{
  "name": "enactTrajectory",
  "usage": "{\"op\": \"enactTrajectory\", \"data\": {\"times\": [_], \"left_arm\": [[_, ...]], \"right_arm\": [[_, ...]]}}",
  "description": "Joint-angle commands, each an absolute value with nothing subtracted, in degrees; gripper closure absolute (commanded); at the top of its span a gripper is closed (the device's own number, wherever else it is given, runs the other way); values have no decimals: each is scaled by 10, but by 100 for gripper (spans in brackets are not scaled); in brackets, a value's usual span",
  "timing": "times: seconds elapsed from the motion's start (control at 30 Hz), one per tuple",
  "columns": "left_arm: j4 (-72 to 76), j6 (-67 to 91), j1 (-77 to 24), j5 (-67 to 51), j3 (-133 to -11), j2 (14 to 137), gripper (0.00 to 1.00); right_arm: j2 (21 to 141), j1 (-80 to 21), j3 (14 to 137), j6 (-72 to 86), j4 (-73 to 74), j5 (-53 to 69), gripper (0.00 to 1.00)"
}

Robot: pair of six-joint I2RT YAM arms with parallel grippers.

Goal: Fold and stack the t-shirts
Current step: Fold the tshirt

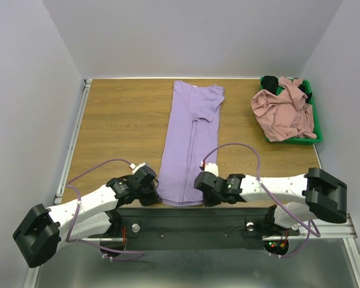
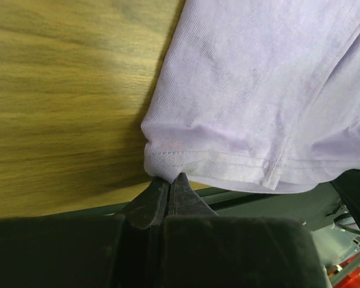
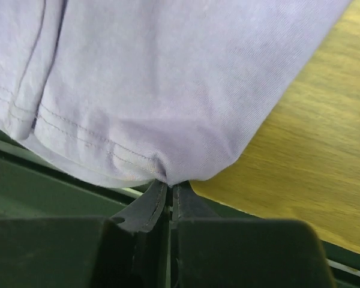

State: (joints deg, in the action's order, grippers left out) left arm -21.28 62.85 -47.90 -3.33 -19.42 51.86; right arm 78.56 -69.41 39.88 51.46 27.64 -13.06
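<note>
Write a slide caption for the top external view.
Left pincer and right pincer pinch near hem corners of the lavender shirt; pink shirt and black shirt lie in the green bin.

Wooden table (image 1: 120,120) carries lavender t-shirt (image 1: 189,138) and green bin (image 1: 291,141)

Bare tabletop (image 1: 117,129) seen left of purple shirt (image 1: 189,138); narrower bare strip between shirt and bin (image 1: 308,91). Far right corner occupied by heaped bin. Tabletop enclosed by walls (image 1: 30,90) left, far, right. Near edge blocked by left end effector (image 1: 155,192) and right end effector (image 1: 199,188), each clamped on a hem corner.
</note>
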Motion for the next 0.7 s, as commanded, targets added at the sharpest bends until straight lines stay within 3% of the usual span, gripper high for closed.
{"op": "enactTrajectory", "data": {"times": [0.0, 0.33, 0.67], "left_arm": [[-188, 603, -478, -4, -225, 511, 100], [-106, 569, -463, 75, -321, 570, 100], [-22, 480, -394, 76, -486, 755, 100]], "right_arm": [[774, -695, 429, 522, 292, -200, 99], [770, -661, 481, 510, 328, -289, 100], [835, -548, 567, 429, 300, -359, 100]]}}
